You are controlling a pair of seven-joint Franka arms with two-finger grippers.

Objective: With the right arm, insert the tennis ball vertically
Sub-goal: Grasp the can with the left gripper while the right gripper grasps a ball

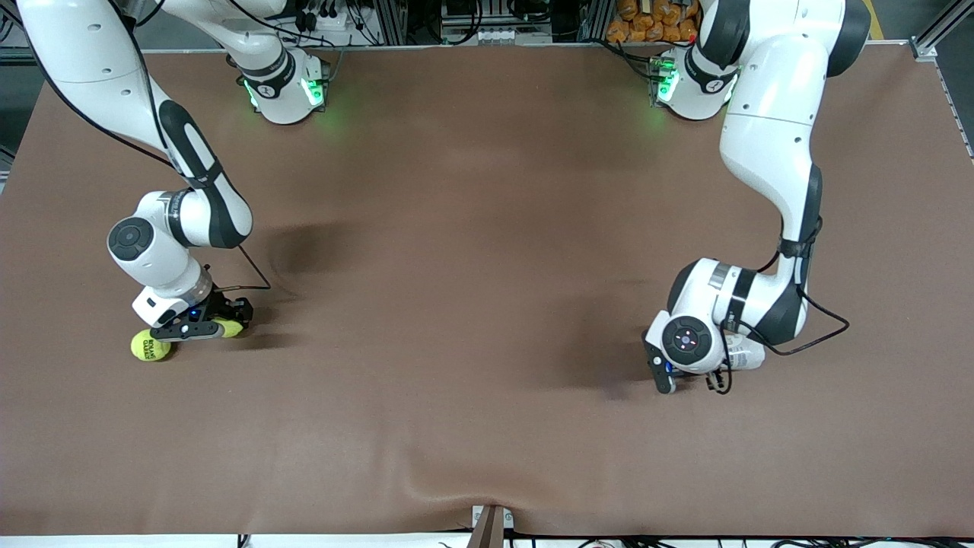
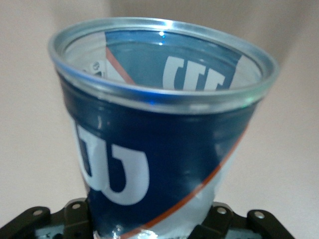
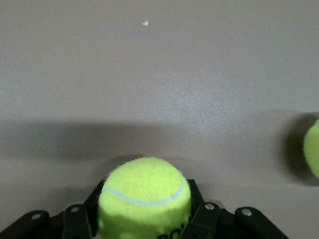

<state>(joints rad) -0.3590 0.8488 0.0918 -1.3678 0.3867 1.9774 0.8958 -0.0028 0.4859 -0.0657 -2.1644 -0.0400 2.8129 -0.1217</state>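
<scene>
Toward the right arm's end of the counter (image 1: 487, 426), right end effector (image 3: 144, 219) clamped on a tennis ball (image 3: 144, 196), second ball (image 3: 313, 154) nearby, left end effector (image 2: 149, 224) gripping a blue ball can (image 2: 159, 124).

We see a yellow-green tennis ball (image 3: 144, 199) with a pale seam and black lettering, low in the right wrist view, clamped between the black fingers of the right tool (image 3: 144, 219). At the lower left of the front view, a second ball (image 1: 150, 345) rests on the brown worktop (image 1: 472, 304) just beside it.
</scene>
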